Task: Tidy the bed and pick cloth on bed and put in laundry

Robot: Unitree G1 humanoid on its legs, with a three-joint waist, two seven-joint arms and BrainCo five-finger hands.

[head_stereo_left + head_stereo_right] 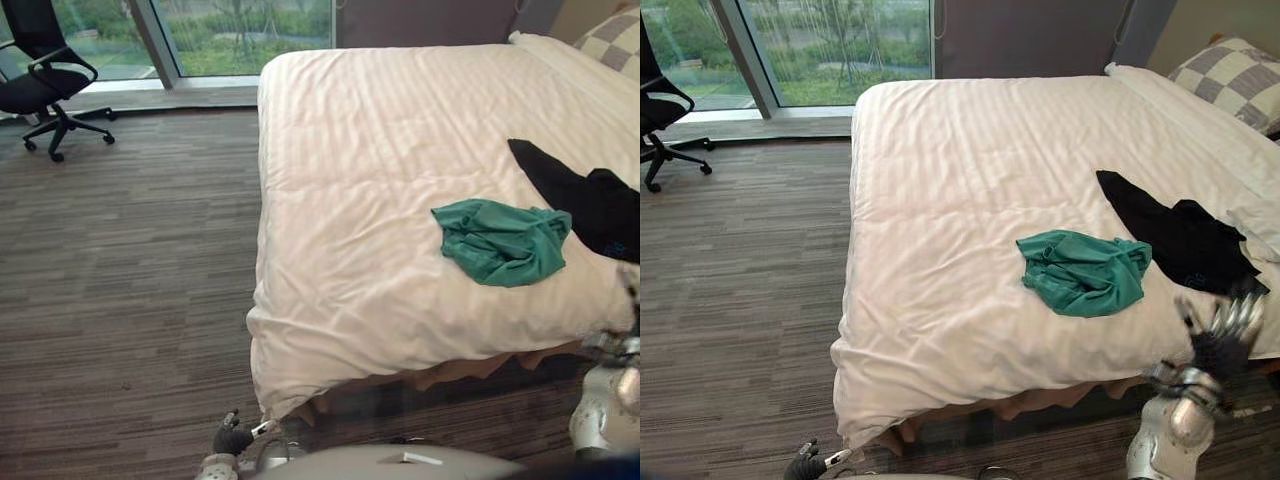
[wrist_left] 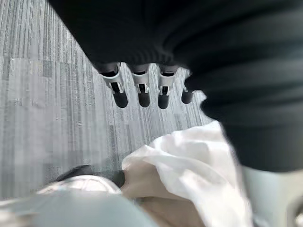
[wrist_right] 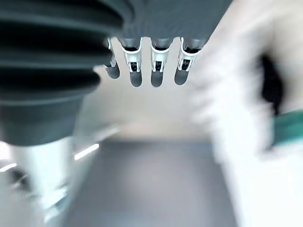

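right eye view — cloth (image 1: 1170,240) beyond fingers (image 1: 1232,315)

Lit softly and evenly by daylight from the far-left window (image 1: 240,35). Dim under the near edge of the bed (image 1: 400,150). Smeared heavily past the right hand (image 3: 157,64) in its wrist view.

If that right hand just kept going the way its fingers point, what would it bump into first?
Probably the black cloth on the bed, just beyond the right hand; depth is unclear.
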